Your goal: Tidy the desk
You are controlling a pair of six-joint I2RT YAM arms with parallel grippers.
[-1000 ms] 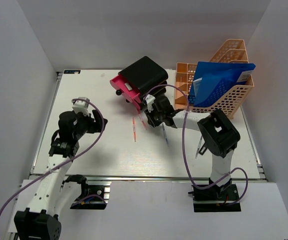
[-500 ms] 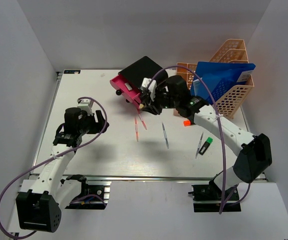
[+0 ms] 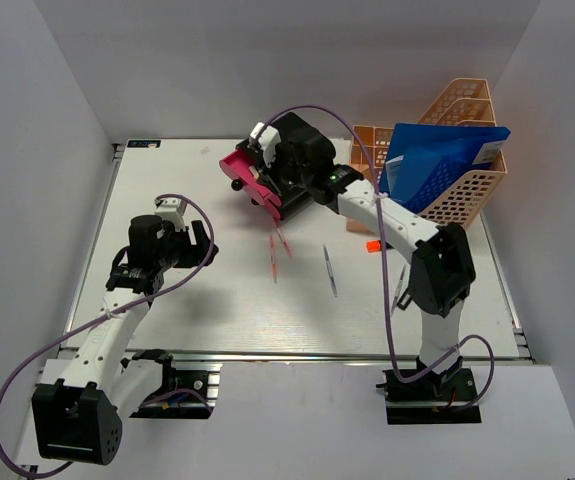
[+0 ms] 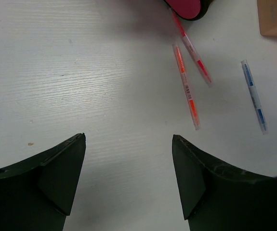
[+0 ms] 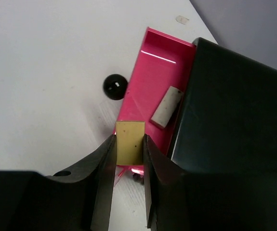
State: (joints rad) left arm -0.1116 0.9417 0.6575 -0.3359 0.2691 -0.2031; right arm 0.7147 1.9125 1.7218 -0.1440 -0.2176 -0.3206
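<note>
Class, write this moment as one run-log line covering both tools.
left tool: open, above desk | right tool: shut on yellow block, over open pink drawer

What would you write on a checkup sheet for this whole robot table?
Surface: white desk, mostly bare on the left side.
Job's things: black box with its pink drawer open, a pale piece inside; peach rack holding a blue folder.
Clutter: red pen, orange pen, blue pen and a small orange bit lying loose.
Claws: left claw open, empty, above bare desk; right claw shut on a small yellow block at the open drawer.
Cables: purple cables loop over both arms; no snag seen.
Surroundings: plain grey walls; nothing else seen.
</note>
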